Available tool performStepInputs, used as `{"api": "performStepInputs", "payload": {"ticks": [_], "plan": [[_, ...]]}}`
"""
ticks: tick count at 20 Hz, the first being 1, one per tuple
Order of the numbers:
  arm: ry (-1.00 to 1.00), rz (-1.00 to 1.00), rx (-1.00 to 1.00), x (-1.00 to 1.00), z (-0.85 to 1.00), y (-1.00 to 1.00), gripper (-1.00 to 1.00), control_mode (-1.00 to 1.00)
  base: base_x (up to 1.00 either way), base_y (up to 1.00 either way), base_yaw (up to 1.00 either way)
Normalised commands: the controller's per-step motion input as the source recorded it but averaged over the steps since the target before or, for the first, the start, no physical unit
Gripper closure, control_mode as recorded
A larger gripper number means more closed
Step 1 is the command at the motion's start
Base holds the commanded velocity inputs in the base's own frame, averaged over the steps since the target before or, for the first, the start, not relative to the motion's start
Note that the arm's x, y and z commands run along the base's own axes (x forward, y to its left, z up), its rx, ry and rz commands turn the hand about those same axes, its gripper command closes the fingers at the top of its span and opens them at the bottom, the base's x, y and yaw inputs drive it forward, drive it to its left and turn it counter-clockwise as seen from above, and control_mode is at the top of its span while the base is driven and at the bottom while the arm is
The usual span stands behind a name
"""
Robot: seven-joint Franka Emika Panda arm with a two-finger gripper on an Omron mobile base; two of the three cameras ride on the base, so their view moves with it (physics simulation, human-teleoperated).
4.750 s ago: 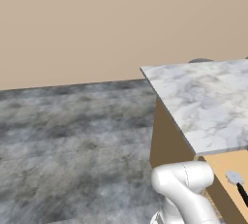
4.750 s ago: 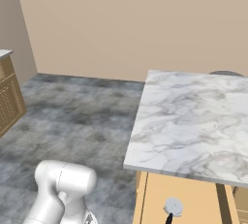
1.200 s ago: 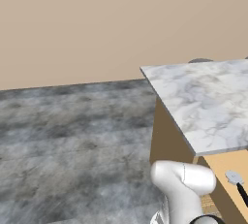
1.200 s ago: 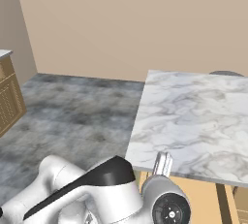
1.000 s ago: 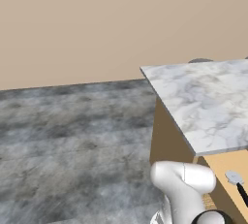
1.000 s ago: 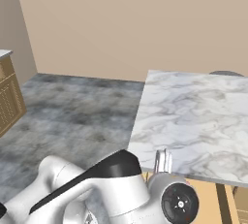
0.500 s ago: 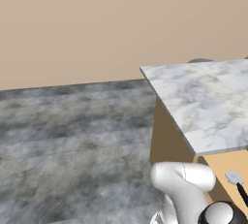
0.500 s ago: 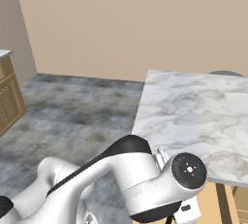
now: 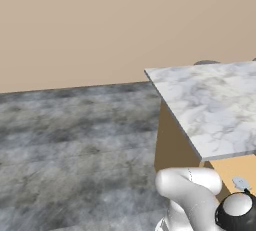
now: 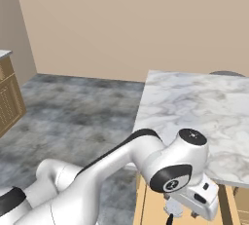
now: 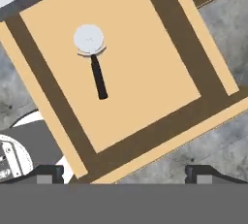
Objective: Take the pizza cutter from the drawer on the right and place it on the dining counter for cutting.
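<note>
- Hand view looks straight down into the open drawer; the cutter lies flat on its wooden bottom, in the upper left of the frame, touching nothing else.
- Cutter: a silvery round wheel with a short black handle running down and slightly right from it.
- Gripper hangs above the drawer with its jaws spread wide and nothing between them; its dark tips sit at the bottom corners of the frame.
- Progress, as I judge it: early. The drawer is open and the arm is over it, but the cutter is not yet grasped.
- Left to do: descend, line up on the handle, grip, lift, and set it on the marble counter, at centre right of the right base view.
</note>
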Motion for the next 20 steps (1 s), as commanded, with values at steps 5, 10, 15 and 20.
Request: {"api": "performStepInputs", "payload": {"ticks": [5,10,15,20], "plan": [[0.22,0.49,-0.1,0.44,-0.61,-0.04,-1.0,-1.0,0.0,0.0,0.0],[0.02,0.16,0.02,0.19,-0.45,0.0,-1.0,-1.0,0.0,0.0,0.0],[0.0,0.0,0.03,0.09,-0.2,0.01,-1.0,-1.0,0.0,0.0,0.0],[0.0,0.01,0.0,0.14,-0.34,0.0,-1.0,-1.0,0.0,0.0,0.0]]}}
